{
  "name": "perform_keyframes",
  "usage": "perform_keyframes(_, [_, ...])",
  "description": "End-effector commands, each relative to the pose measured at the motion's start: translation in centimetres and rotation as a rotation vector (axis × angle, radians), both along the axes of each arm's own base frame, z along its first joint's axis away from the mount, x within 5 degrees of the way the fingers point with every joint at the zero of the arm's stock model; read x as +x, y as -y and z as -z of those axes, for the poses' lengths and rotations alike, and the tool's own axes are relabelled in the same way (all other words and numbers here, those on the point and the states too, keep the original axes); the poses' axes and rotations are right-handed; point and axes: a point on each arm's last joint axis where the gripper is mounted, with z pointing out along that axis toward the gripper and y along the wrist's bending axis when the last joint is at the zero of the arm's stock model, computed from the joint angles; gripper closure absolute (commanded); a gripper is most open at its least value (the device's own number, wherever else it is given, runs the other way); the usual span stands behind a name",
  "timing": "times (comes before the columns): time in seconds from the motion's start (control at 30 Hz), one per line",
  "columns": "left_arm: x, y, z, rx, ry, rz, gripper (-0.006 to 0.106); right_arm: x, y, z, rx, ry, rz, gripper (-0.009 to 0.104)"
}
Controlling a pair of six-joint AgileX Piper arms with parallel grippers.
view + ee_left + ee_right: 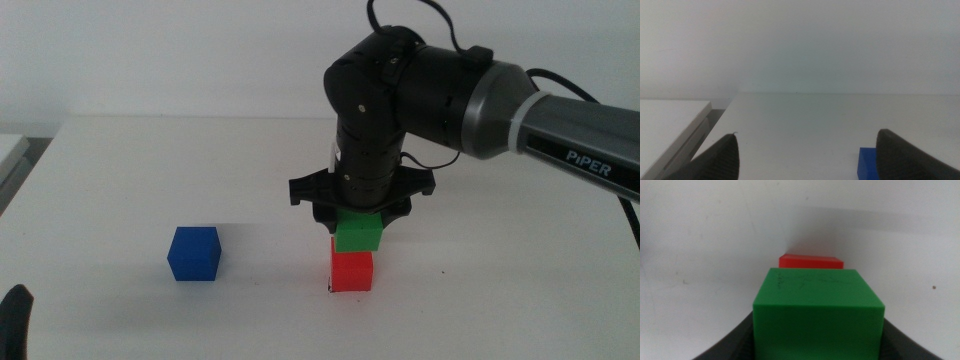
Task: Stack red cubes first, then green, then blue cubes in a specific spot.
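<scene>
Matte green cube (358, 234) sits clamped in the right pincer (360, 222) mid-frame, just over the red cube (351, 271); left pincer (805, 155) spread wide, blue cube (194, 253) lower left.

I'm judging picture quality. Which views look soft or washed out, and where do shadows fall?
Middle view: sharp; table bright, faint shadows beside the blue cube and red cube. Left wrist view: hazy, pale, dark gripper tips soft. Right wrist view: green cube fills the lower middle, its front face shaded.

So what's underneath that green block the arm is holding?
The red cube sits right below the green cube, held by the right gripper. Whether they touch isn't clear.
</scene>
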Motion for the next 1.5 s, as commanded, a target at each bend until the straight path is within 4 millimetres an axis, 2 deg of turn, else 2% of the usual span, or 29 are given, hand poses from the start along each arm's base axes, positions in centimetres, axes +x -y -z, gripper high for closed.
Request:
perform_keyframes(0.0, [0.0,0.0,-0.1,0.002,0.017,-0.003,0.008,-0.2,-0.2,-0.1,-0.017,0.011,-0.009,0.071])
perform_keyframes(0.33, [0.0,0.0,-0.1,0.002,0.019,-0.003,0.008,0.2,-0.4,1.3,-0.054,-0.001,-0.009,0.071])
perform_keyframes(1.0, [0.0,0.0,-0.1,0.002,0.019,-0.003,0.008,0.4,-0.7,1.7,-0.023,0.019,0.015,0.071])
perform_keyframes(1.13, [0.0,0.0,-0.1,0.002,0.019,-0.003,0.008,0.5,-0.9,2.7,-0.035,-0.008,0.016,0.071])
perform_keyframes(1.47, [0.0,0.0,-0.1,0.002,0.019,-0.003,0.008,0.4,-0.8,2.7,-0.046,-0.021,0.036,0.071])
